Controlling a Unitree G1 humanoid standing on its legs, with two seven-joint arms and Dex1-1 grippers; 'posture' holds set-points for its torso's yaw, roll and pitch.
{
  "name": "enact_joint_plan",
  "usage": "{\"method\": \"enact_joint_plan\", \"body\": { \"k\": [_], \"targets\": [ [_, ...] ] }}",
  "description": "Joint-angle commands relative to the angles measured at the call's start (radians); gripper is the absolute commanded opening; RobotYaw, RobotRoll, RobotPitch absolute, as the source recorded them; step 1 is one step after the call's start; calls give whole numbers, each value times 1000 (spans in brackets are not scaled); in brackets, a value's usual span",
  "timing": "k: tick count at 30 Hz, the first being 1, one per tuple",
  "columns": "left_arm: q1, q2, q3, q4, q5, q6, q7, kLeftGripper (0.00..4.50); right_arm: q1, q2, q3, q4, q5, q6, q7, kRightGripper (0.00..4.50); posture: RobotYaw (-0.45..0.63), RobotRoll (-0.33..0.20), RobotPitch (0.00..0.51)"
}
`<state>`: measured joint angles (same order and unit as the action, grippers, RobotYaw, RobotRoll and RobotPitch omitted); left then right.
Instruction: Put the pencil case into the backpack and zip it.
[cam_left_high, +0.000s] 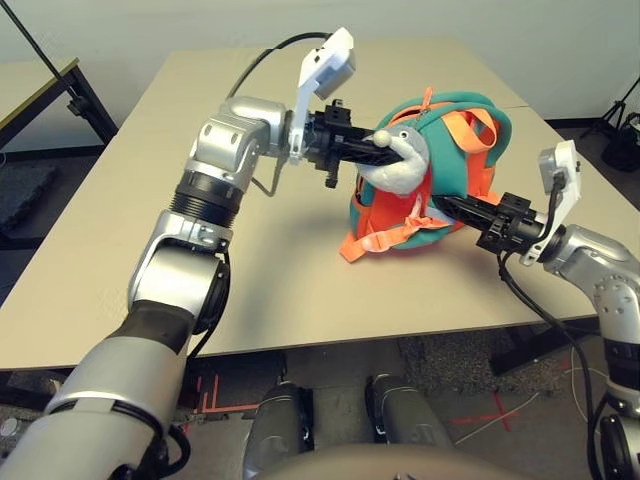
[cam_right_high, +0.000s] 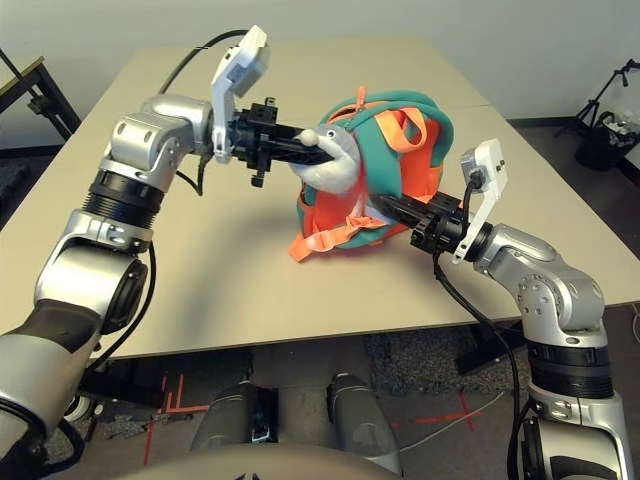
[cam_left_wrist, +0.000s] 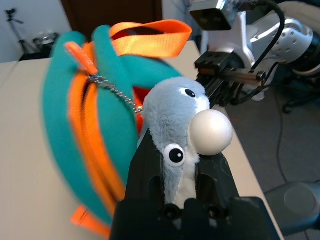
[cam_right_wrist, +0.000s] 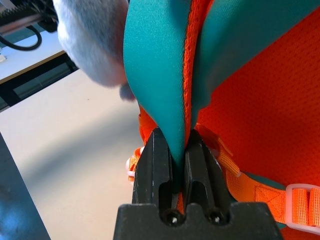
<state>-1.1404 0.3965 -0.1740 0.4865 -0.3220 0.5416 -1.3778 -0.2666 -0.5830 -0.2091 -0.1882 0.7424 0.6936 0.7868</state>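
Right gripper — both black fingers pressed together on a teal fabric edge of the backpack, the fold running up from between the tips. Orange mesh panel beyond the far finger, an orange strap with a white buckle beside it. Grey-white plush toy hangs above the fingers, off to the other side — beige table beneath.

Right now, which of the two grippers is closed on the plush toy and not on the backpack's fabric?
The left gripper: its fingers clamp the grey plush toy. The right gripper pinches the teal edge of the backpack instead.
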Motion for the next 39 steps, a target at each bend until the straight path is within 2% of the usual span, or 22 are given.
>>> {"method": "enact_joint_plan", "body": {
  "k": [1, 15, 20, 25, 32, 39],
  "targets": [
    [16, 38, 13, -24, -10, 17, -26, 407, -12, 1, 8, 18, -9, -9, 7, 0, -209, 0, 20],
    [43, 139, 62, -55, -36, 70, -13, 406, -25, -7, 13, 30, -13, -6, 22, 0, -204, 0, 24],
    [122, 173, 44, -43, -21, 80, -10, 406, -24, -11, 17, 29, -23, -3, 27, 0, -202, 0, 26],
    [197, 167, 24, -64, -12, 87, 10, 406, -29, -11, 18, 31, -27, -1, 30, 0, -198, 0, 25],
    [314, 114, -23, -88, -10, 113, 39, 406, -40, -5, 29, 36, -36, -4, 33, 0, -195, 0, 25],
    [361, 85, -21, -29, -7, 114, 65, 405, -35, -8, 26, 34, -40, -4, 38, 0, -201, 0, 24]
  ]
}}
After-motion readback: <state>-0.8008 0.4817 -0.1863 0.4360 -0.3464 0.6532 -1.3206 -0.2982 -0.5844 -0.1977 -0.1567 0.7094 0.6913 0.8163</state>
